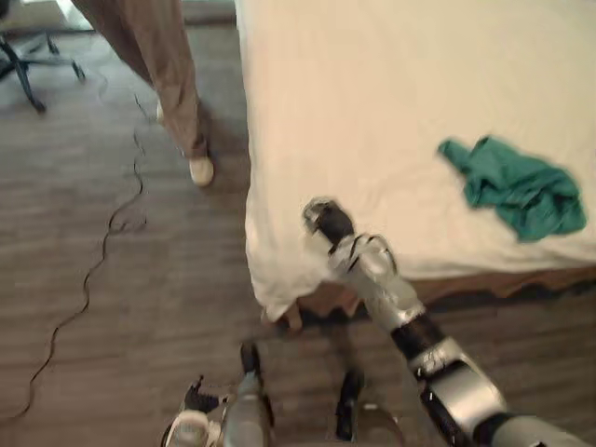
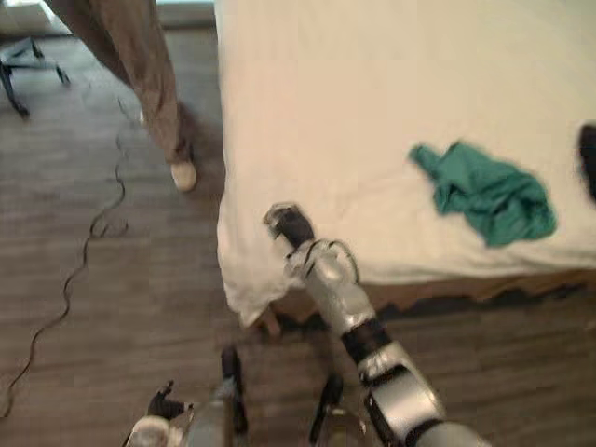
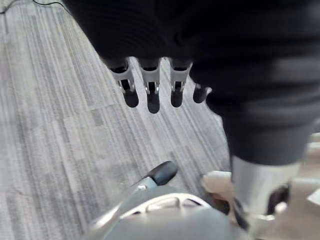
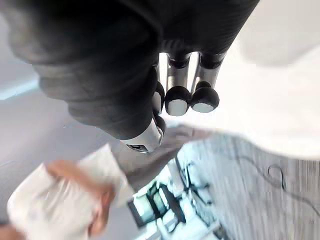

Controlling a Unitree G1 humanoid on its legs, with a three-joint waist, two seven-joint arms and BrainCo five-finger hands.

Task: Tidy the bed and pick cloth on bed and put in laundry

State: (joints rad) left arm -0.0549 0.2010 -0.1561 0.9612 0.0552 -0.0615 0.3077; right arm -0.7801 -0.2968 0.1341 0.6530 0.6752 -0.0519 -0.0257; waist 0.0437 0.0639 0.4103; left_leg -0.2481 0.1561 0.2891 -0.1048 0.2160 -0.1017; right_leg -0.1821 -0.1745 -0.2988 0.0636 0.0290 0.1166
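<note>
A crumpled green cloth [image 1: 521, 191] lies on the bed's cream sheet [image 1: 391, 102], near the front edge at the right. My right hand [image 1: 326, 222] is raised over the sheet at the bed's near left corner, well to the left of the cloth. In the right wrist view its fingers [image 4: 178, 97] are closed. My left hand [image 3: 152, 92] hangs low over the wood floor with its fingers straight and empty.
A person in tan trousers and a white shoe [image 1: 200, 170] stands on the floor left of the bed. An office chair [image 1: 28, 60] is at the far left. The sheet drapes over the bed's corner [image 1: 279, 289], above a brown frame [image 1: 521, 279].
</note>
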